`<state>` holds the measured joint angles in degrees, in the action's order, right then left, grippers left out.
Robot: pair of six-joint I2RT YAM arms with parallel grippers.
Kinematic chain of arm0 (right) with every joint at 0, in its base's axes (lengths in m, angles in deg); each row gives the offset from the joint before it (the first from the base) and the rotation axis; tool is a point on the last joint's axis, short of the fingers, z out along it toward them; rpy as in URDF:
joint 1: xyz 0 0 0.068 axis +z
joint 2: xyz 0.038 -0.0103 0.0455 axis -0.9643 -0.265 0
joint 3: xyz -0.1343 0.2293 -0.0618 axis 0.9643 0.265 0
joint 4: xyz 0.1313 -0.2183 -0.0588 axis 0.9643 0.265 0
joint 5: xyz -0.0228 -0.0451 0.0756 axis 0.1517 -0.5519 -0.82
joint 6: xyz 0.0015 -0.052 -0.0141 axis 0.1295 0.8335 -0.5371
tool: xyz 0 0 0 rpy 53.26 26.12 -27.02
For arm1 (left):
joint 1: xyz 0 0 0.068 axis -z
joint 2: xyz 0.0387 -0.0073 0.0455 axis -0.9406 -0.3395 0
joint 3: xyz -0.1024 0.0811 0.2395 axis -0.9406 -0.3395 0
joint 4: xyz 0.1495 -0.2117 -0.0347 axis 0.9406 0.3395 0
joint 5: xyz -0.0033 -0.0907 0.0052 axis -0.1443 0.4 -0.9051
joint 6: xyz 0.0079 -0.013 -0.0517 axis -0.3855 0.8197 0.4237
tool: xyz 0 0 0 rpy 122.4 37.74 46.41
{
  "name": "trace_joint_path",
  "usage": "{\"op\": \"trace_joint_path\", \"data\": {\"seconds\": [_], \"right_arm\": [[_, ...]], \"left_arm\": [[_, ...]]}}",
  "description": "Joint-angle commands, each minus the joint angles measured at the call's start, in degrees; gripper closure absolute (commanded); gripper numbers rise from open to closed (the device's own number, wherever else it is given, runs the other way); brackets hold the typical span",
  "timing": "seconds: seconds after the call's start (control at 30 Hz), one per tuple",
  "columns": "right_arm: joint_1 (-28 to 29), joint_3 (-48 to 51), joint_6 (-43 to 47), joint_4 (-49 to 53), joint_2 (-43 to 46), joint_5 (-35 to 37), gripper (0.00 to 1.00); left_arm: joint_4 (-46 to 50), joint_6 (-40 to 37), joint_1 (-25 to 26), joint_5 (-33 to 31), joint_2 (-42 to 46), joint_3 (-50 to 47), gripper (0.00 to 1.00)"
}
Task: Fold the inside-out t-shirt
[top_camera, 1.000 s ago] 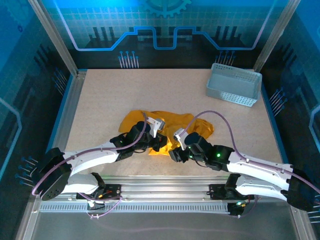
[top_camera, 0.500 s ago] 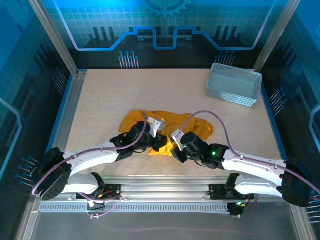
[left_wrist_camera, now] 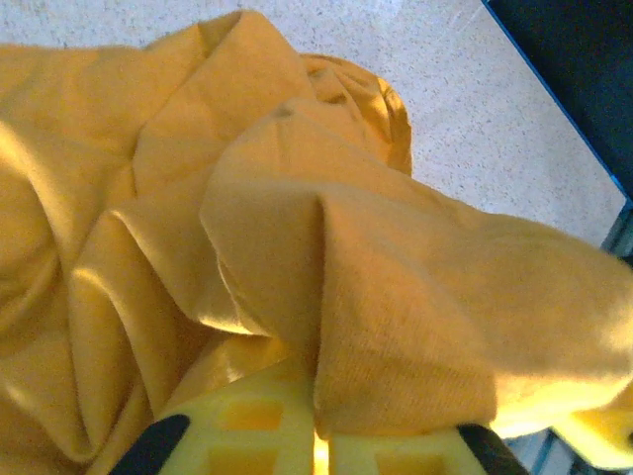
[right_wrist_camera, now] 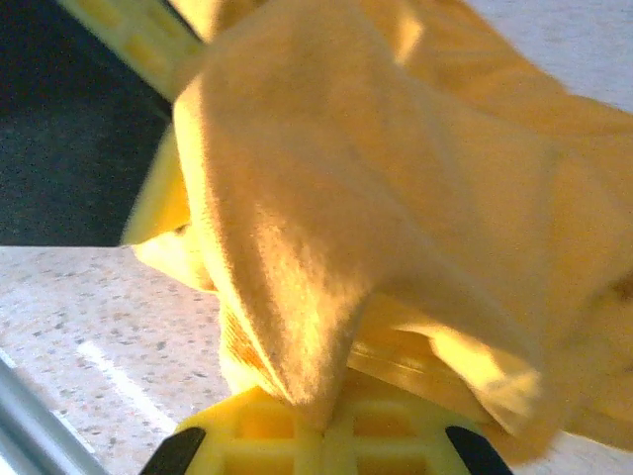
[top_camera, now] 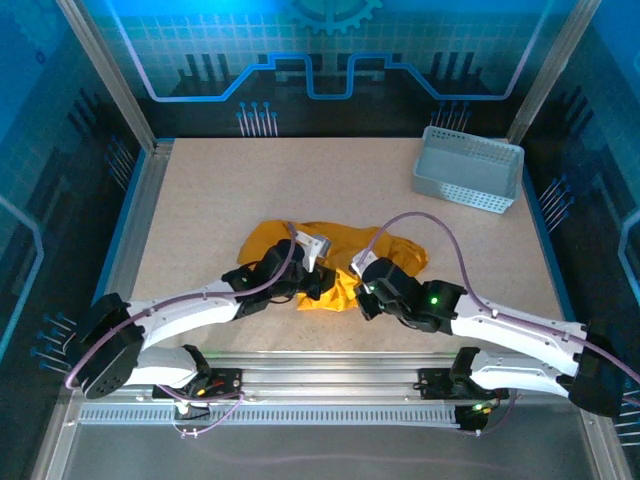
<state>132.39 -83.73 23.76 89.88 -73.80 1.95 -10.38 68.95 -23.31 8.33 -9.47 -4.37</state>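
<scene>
Plain mustard yellow on the t-shirt (top_camera: 262,242), beige with fine speckles on the table (top_camera: 300,190). Pale grey with rows of small holes on the basket (top_camera: 468,172) at far right. White shells with black joints on the arms (top_camera: 190,312), blue with circuit-like lines on the backdrop (top_camera: 320,60).
</scene>
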Motion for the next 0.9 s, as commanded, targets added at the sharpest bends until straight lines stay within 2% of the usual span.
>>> {"op": "trace_joint_path", "data": {"seconds": [0.0, 0.07, 0.1, 0.23, 0.33, 0.4, 0.5, 0.6, 0.7, 0.8, 0.87], "right_arm": [[0.3, -6.1, -5.1, 16.0, 1.3, 13.9, 1.0], [-0.6, -10.1, -8.9, 24.1, 1.0, 20.1, 1.0], [-1.2, -11.6, -11.0, 27.6, 0.9, 22.8, 1.0], [-4.5, -14.5, -21.8, 40.1, 0.2, 30.6, 1.0], [-8.2, -12.3, -30.4, 45.0, 1.1, 30.7, 1.0], [-10.0, -10.2, -34.0, 45.6, 3.0, 29.0, 1.0], [-10.9, -8.3, -39.1, 45.9, 6.4, 26.0, 1.0], [-13.2, -3.3, -39.4, 41.3, 9.8, 20.5, 1.0], [-15.1, -0.2, -37.8, 37.0, 11.3, 16.7, 1.0], [-15.4, -0.5, -36.6, 36.1, 11.0, 17.0, 1.0], [-15.7, -1.4, -35.6, 36.0, 11.0, 18.0, 1.0]], "left_arm": [[3.6, -1.6, -0.4, 0.0, -0.9, 3.5, 0.77], [4.5, -2.3, -0.2, 3.3, -0.7, 4.3, 0.6], [5.4, -2.4, 0.0, 3.2, -0.1, 4.6, 0.56], [10.5, -0.4, -0.1, -4.1, 4.2, 3.0, 0.4], [17.8, 2.9, -0.4, -9.7, 5.8, 2.8, 0.37], [23.9, 5.7, -0.4, -13.0, 5.2, 3.4, 0.3], [28.8, 10.3, -0.4, -13.5, 3.7, 2.6, 0.3], [26.5, 13.3, -0.2, -8.8, 3.6, 0.2, 0.32], [22.6, 15.2, 1.5, -6.7, 5.2, -2.5, 0.32], [24.7, 15.6, 3.1, -11.4, 6.2, -2.8, 0.31], [27.8, 16.0, 2.6, -17.0, 7.9, -2.9, 0.27]]}}
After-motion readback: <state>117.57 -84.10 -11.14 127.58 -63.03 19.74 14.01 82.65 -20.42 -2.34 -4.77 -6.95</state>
